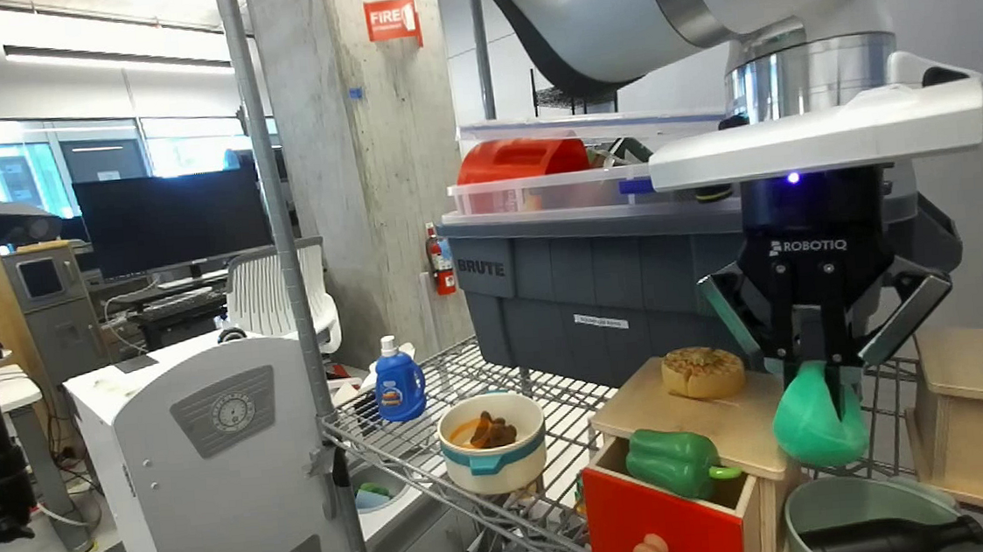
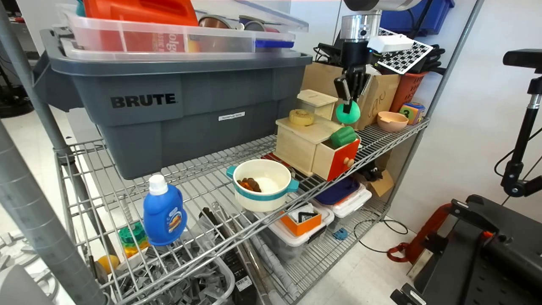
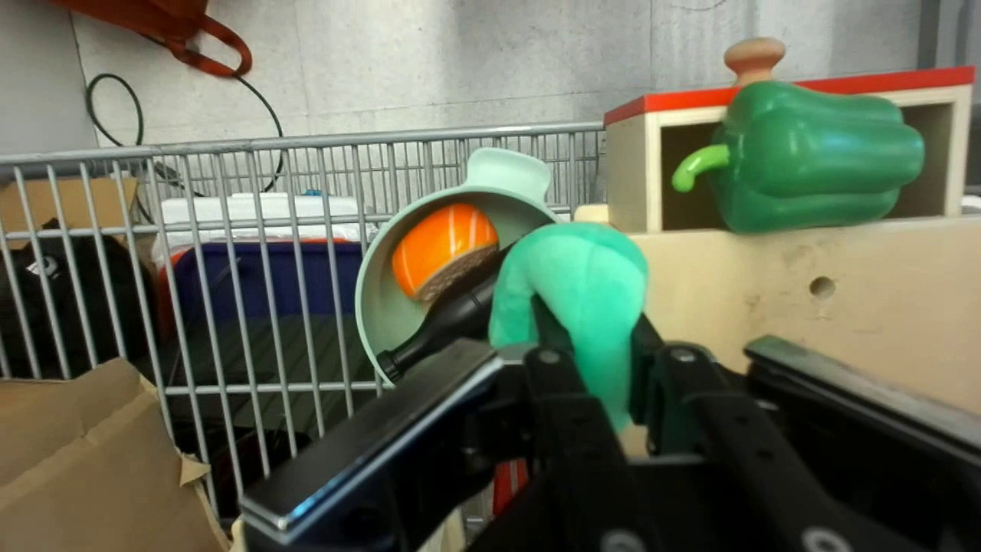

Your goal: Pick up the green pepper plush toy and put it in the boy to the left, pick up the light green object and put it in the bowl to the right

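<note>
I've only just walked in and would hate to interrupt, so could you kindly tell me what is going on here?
The robot's claw is gripping the light green object and holding it in the air close to the grey-green bowl. That bowl contains a black bottle and an orange item. The green pepper sits in the open red-fronted drawer.

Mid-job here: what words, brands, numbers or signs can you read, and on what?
"FIRE": red sign on the concrete pillar.
"BRUTE": grey tote.
"ROBOTIQ": gripper.
"Folg", partial: red container in the clear bin.
"3": toy block.
Too small or blurred: white label on that tote, blue bottle's label, fire extinguisher's label, black package's sticker, cardboard box's marking.
</note>
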Available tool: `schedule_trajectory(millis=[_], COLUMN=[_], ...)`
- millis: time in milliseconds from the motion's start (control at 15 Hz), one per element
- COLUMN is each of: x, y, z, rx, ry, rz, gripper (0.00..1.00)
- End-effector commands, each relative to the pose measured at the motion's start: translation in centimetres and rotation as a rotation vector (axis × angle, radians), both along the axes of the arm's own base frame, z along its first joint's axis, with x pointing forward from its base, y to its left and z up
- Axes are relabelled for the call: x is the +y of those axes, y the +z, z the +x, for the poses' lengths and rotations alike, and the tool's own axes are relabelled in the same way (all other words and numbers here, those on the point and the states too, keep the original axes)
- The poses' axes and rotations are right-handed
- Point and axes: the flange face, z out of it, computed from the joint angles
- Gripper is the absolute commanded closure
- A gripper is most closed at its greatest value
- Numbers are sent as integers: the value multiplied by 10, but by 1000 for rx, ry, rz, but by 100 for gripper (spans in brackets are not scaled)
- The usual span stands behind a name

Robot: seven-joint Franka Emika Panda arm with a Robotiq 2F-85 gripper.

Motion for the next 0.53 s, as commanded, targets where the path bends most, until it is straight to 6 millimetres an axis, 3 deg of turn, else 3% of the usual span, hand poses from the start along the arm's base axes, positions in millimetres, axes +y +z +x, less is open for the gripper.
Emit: schedule_trajectory(millis=[0,467], x=[-10,-8], y=[9,4], z=[-11,-6], rx=[2,12], ry=[-10,-16], rz=[-1,-9], gripper=[95,95])
